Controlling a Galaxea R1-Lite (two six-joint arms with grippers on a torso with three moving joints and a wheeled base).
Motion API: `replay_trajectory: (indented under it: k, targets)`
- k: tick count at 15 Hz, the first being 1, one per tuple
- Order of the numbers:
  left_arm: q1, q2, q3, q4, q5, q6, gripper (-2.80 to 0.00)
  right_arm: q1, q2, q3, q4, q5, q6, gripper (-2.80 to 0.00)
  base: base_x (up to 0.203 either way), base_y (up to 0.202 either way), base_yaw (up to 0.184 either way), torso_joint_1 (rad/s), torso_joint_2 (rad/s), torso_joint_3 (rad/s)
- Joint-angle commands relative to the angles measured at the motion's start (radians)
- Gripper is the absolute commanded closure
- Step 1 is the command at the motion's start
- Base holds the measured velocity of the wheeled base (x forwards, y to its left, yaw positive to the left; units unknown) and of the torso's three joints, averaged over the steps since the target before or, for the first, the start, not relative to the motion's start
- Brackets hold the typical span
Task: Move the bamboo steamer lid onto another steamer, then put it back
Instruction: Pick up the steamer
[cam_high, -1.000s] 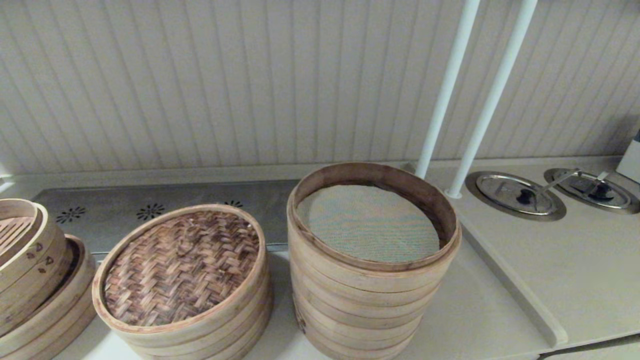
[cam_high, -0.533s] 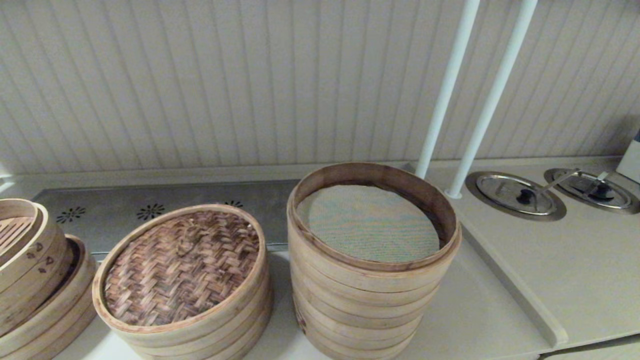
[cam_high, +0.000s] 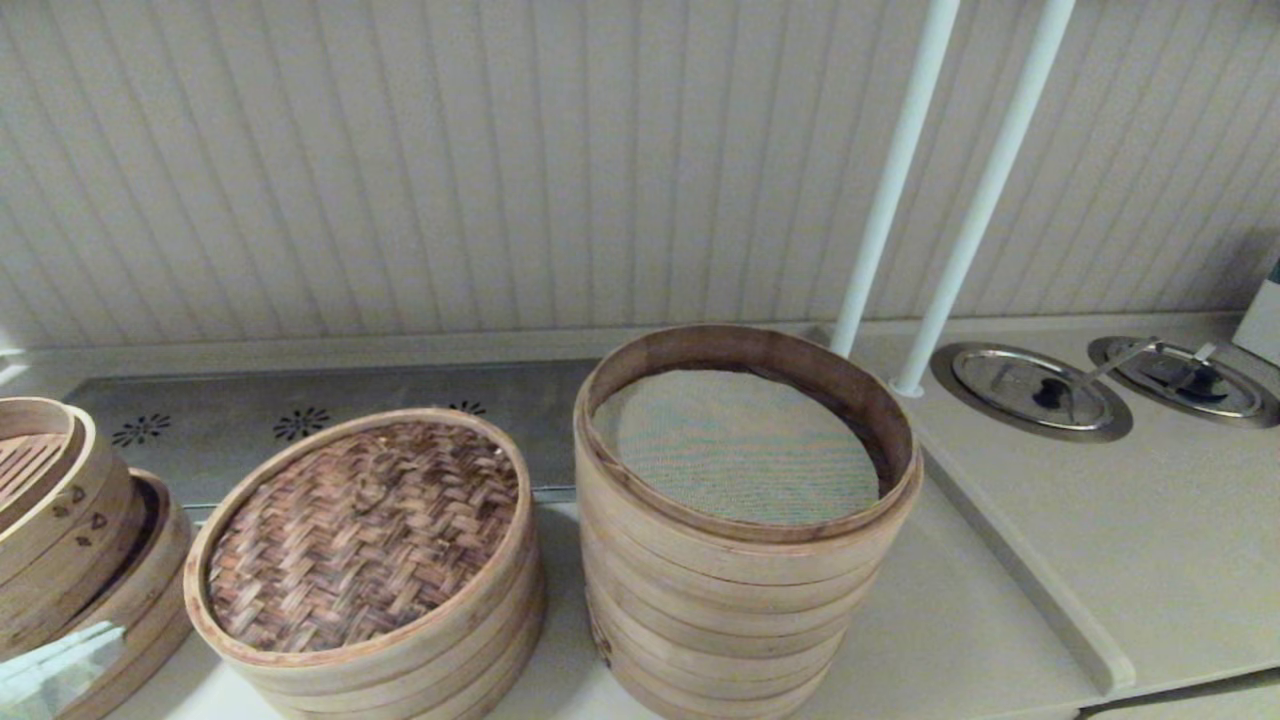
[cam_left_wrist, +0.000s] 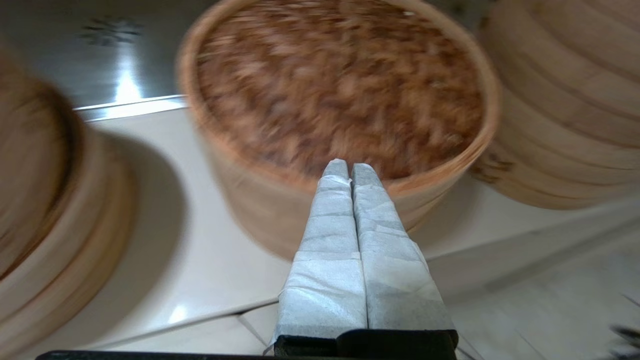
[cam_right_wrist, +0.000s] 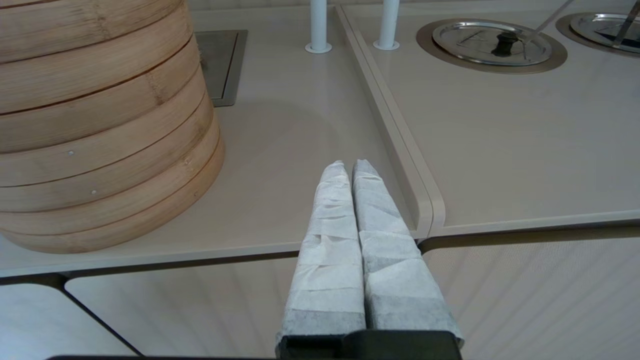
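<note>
The bamboo steamer lid (cam_high: 365, 535), dark herringbone weave inside a pale rim, lies on a short steamer (cam_high: 420, 670) at the left of centre. To its right stands the tall steamer (cam_high: 740, 520) with a greenish-grey mesh liner, uncovered. My left gripper (cam_left_wrist: 349, 167) is shut and empty, its tips just in front of the lid (cam_left_wrist: 340, 85) at the near rim, apart from it as far as I can tell. My right gripper (cam_right_wrist: 348, 167) is shut and empty, low at the counter's front edge, to the right of the tall steamer (cam_right_wrist: 95, 125).
A stack with small dark marks (cam_high: 70, 540) sits at the far left, close to the lid's steamer. Two white poles (cam_high: 890, 190) rise behind the tall steamer. Round metal covers (cam_high: 1035, 390) lie on the raised counter (cam_high: 1030, 590) at right. A steel panel (cam_high: 250, 425) runs behind.
A shiny part of my left arm has come into the head view's lower left corner. The lid and both steamers have not moved.
</note>
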Motion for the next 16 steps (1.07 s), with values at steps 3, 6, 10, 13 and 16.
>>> replay_trajectory:
  k: [3,6,10,13,16]
  targets:
    - [-0.022,0.347,-0.129,-0.016,-0.079,0.02,-2.8,0.0,0.002,0.003,0.0,0.0,0.0,0.0,0.0,0.0,0.0,0.0,0.0,0.0]
    - [-0.104,0.451,-0.134,-0.146,-0.088,0.031,-2.8,-0.001,0.002,0.003,0.0,0.0,0.0,0.0,0.0,0.0,0.0,0.0,0.0,0.0]
    - [-0.161,0.566,-0.119,-0.233,-0.083,0.036,-2.8,0.0,0.001,0.003,0.0,0.0,0.0,0.0,0.0,0.0,0.0,0.0,0.0,0.0]
    - [-0.164,0.681,-0.113,-0.341,-0.08,0.036,-2.8,0.0,0.0,0.003,0.0,0.0,0.0,0.0,0.0,0.0,0.0,0.0,0.0,0.0]
    - [-0.164,0.753,-0.103,-0.447,-0.073,0.038,-2.8,-0.001,0.001,0.003,0.0,0.0,0.0,0.0,0.0,0.0,0.0,0.0,0.0,0.0]
